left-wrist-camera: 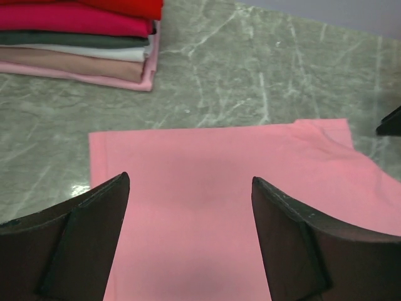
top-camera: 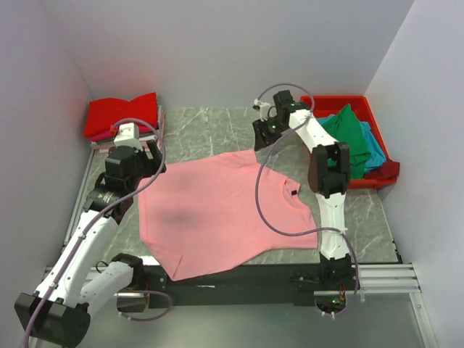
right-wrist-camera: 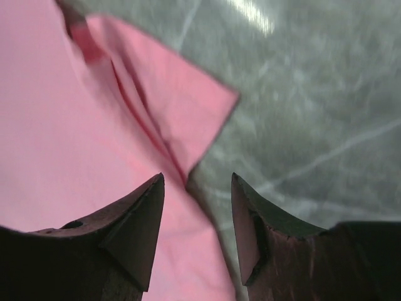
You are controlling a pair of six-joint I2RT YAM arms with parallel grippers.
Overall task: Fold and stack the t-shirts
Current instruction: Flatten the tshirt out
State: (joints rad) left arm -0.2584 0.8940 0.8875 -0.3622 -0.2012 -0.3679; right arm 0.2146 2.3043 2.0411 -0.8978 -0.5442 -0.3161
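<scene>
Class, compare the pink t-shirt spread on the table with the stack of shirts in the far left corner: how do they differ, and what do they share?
The pink t-shirt lies unfolded and flat; the stack holds shirts folded into rectangles. The pink t-shirt is a single garment; the stack is several piled up. The pink t-shirt is one colour; the stack has red on top, other colours beneath. Both are cloth resting on the table.

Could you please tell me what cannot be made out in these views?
Top view: the right arm covers part of the red bin and its green shirt; what lies beneath that and the teal shirt is hidden.
Left wrist view: the frame's top edge cuts off the folded stack.
Right wrist view: the pink shirt is blurred.
Top view: its neck label is too small to read.
</scene>
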